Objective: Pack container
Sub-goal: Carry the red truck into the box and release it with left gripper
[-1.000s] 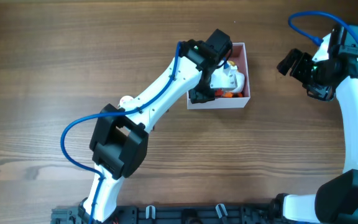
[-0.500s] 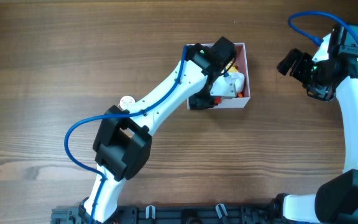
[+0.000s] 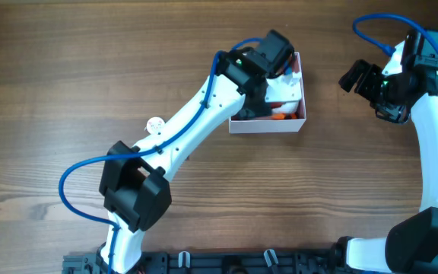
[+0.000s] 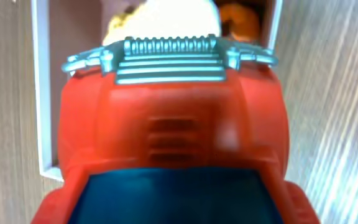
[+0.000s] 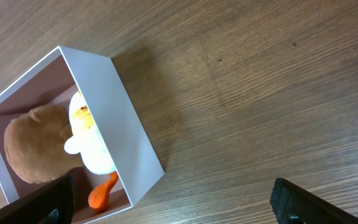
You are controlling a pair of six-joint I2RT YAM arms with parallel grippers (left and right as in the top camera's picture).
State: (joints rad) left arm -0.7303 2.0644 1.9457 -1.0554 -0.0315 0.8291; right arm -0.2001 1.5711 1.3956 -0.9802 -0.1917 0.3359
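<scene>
The left claw [image 3: 274, 59] hangs clamped on a red toy truck [image 4: 173, 124], directly above the container [image 3: 268, 126] on the worktop [image 3: 90, 76]. The truck's nose points along the box toward its far wall. The right claw [image 3: 353, 77], fingers apart, sits well aside.

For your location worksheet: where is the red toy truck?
Left wrist view: the red toy truck fills the centre, over the white box holding a duck.
</scene>
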